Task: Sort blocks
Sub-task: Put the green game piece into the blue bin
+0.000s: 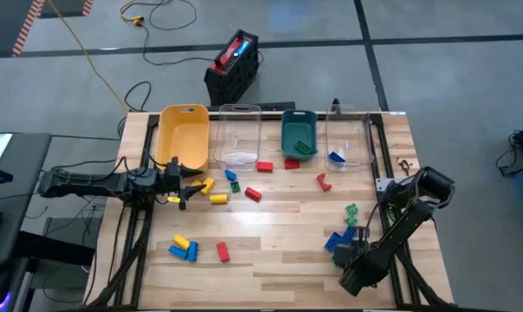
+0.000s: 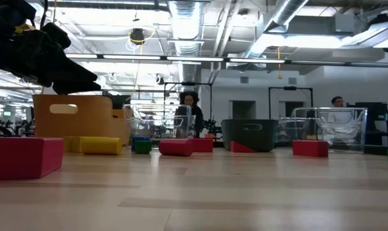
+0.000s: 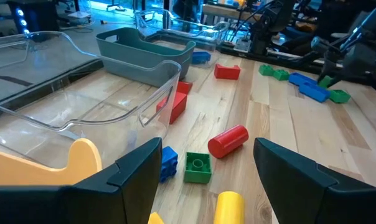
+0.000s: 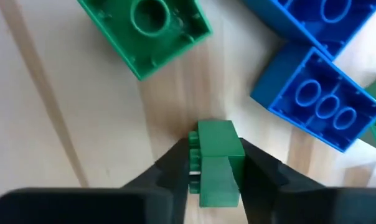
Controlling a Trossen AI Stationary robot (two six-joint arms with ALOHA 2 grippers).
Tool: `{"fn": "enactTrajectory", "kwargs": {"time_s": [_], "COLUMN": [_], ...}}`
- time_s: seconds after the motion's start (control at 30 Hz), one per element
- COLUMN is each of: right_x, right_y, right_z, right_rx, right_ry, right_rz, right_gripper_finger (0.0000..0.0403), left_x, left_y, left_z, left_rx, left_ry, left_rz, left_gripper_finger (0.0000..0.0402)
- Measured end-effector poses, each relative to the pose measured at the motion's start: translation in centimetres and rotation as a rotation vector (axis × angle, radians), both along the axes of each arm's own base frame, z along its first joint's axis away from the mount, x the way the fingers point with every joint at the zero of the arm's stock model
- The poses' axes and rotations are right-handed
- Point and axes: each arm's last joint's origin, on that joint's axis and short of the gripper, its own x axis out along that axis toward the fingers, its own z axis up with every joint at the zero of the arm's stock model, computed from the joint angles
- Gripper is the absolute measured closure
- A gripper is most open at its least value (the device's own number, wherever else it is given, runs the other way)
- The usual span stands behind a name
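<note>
Loose blocks in red, yellow, blue and green lie on the wooden table (image 1: 279, 260). My right gripper (image 4: 216, 158) points down at the near right, shut on a small green block (image 4: 218, 146) beside two blue blocks (image 4: 319, 102) and an upturned green block (image 4: 144, 28). In the high view that gripper (image 1: 355, 244) stands over the blue cluster (image 1: 338, 239). At the left, my left gripper (image 3: 206, 180) waits open and level, facing a red cylinder (image 3: 228, 140), a green block (image 3: 197, 168) and a yellow cylinder (image 3: 228, 208). My right gripper pinches the small green block by its two long sides (image 4: 203, 168) between its two fingers. The fingers come from above, pointing steeply down, and lie along the block. The block sits level in the hold; whether it rests on the wood I cannot tell.
Along the far edge stand a yellow bin (image 1: 184, 134), a clear bin (image 1: 237, 134), a teal bin (image 1: 298, 134) and another clear bin (image 1: 348, 139). More blocks lie at mid-table (image 1: 253, 194) and near left (image 1: 185, 250). A dark case (image 1: 233, 68) sits on the floor beyond.
</note>
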Motion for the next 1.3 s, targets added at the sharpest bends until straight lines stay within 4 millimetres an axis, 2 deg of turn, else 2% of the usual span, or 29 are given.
{"fn": "enactTrajectory", "kwargs": {"time_s": [0.13,0.33,0.57,0.77,1.07,1.3], "right_x": [0.1,0.5,1.9,2.5,2.6,3.6], "right_y": [-0.2,-0.3,-0.1,-1.4,-7.9,-15.0], "right_z": [0.0,0.4,2.5,5.3,10.4,11.0], "right_rx": [-0.006,-0.004,-0.01,-0.068,-0.322,-0.405], "right_ry": [0.006,0.006,-0.03,-0.245,-0.532,-0.519], "right_rz": [-0.006,-0.038,-0.043,-0.083,-0.26,-0.409], "right_gripper_finger": [0.0314,0.031,0.0308,0.0308,0.0308,0.0308], "left_x": [0.0,0.0,0.0,0.0,0.0,0.0], "left_y": [0.0,0.0,0.0,0.0,0.0,0.0], "left_z": [0.0,0.0,0.0,0.0,0.1,0.1], "left_rx": [-0.003,-0.023,-0.049,-0.058,-0.065,-0.067], "left_ry": [-0.001,-0.008,-0.016,-0.02,-0.032,-0.042], "left_rz": [0.001,0.004,0.009,0.01,0.012,0.011], "left_gripper_finger": [0.0153,0.0153,0.0153,0.0153,0.0153,0.0153]}}
